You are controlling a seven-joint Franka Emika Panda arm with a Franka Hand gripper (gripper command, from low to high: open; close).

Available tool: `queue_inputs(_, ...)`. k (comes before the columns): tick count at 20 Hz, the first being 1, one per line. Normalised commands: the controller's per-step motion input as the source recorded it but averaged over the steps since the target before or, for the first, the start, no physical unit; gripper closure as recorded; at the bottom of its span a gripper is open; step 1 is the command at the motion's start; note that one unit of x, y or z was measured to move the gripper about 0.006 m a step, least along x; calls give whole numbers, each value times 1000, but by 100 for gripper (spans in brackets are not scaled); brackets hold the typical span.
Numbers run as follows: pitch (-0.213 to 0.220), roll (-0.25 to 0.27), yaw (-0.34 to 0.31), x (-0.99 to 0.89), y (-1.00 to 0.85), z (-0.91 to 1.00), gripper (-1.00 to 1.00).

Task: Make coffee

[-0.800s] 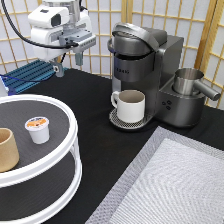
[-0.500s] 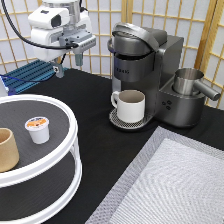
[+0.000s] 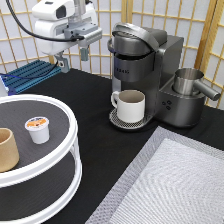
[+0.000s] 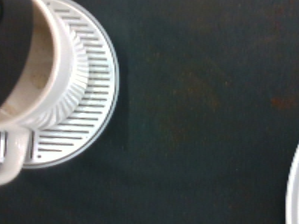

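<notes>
Since the earlier frame the end effector [image 3: 73, 59] has barely moved, still to the exterior view's left of the coffee machine [image 3: 145, 70]. It hangs low above the counter [image 3: 95, 135], fingers spread, empty. The coffee [image 3: 38, 129] rests on the round tray [image 3: 60, 150], beside the tan cup [image 3: 7, 149].

I see even, soft light across the bench [image 3: 90, 115], bright behind the paper screens [image 3: 20, 45] at the exterior view's top. The coffee machine [image 3: 145, 70] carries pale glare on its curved lid; shadows beneath the mug [image 3: 131, 106] are faint. My wrist view is blurred, the mug's rim smeared, the black cloth dim.
</notes>
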Motion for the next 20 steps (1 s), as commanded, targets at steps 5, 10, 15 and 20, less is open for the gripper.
queue_inputs(5, 139, 29, -106, 753, -11, 717, -100)
queue_inputs(10, 110, 31, -82, 848, 0, 756, -100)
queue_inputs(15, 78, 129, -54, 841, -15, 337, -100)
queue_inputs(20, 21, 119, -79, 687, 6, 95, -100)
